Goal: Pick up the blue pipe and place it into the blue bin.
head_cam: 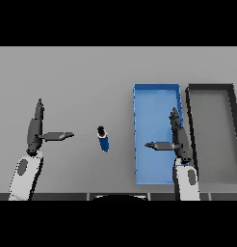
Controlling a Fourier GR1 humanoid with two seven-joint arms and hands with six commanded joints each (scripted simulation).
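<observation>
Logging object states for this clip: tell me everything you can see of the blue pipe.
The blue pipe is a short, stubby cylinder, blue along its body with a dark cap or opening at its far end. It lies on the grey table, pointing roughly away from the robot and slightly tilted. It sits just left of the blue bin, outside it. Nothing touches it; both hands are apart from it.

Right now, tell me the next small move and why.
Probably bring the left hand right toward the blue pipe. The pipe lies untouched on the table between both open hands, left of the blue bin, over which the right hand hovers.
</observation>
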